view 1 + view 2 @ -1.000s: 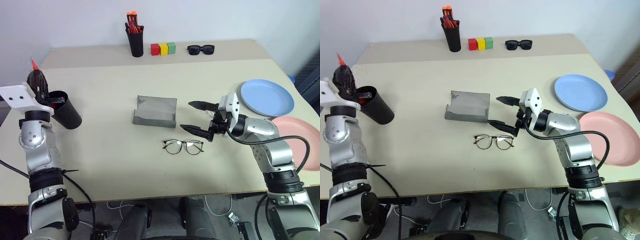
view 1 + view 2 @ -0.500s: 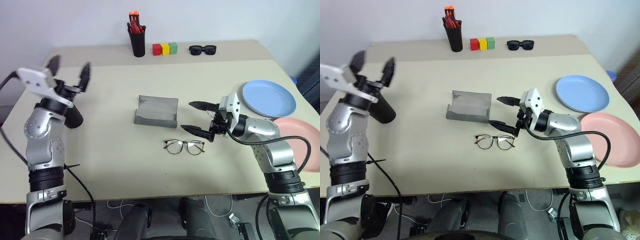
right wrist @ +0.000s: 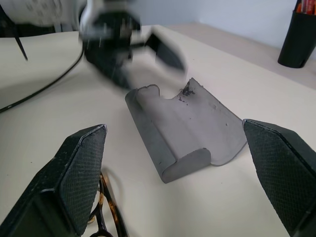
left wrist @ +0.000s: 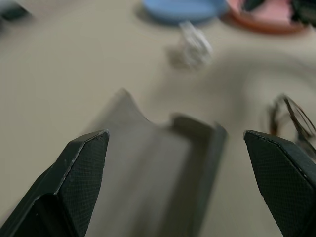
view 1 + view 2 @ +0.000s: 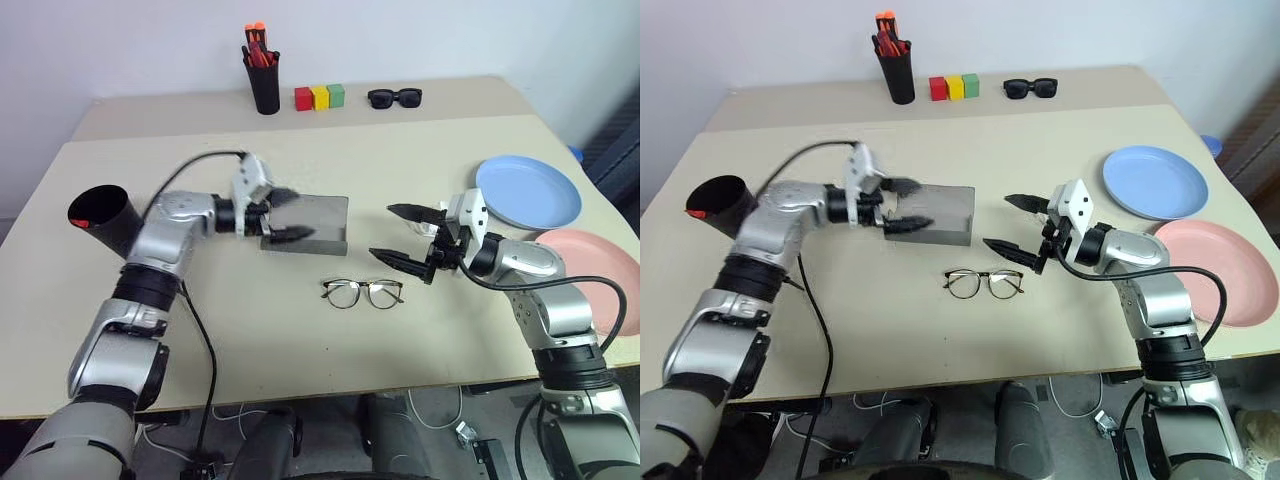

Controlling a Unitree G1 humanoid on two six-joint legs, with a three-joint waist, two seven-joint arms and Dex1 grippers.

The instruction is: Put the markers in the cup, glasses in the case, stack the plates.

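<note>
No writing can be read on anything. Nearest, the thin wire-framed glasses (image 5: 363,292) lie flat on the smooth beige table (image 5: 200,330), with the right gripper (image 5: 397,236) just beyond them, fingers spread wide and empty. Farther back the left gripper (image 5: 287,215), also wide and empty, hangs at the open grey case (image 5: 318,222); the black cup (image 5: 102,215) with red inside stands far left, and the round blue plate (image 5: 528,192) and pink plate (image 5: 600,275) lie apart at right.
</note>
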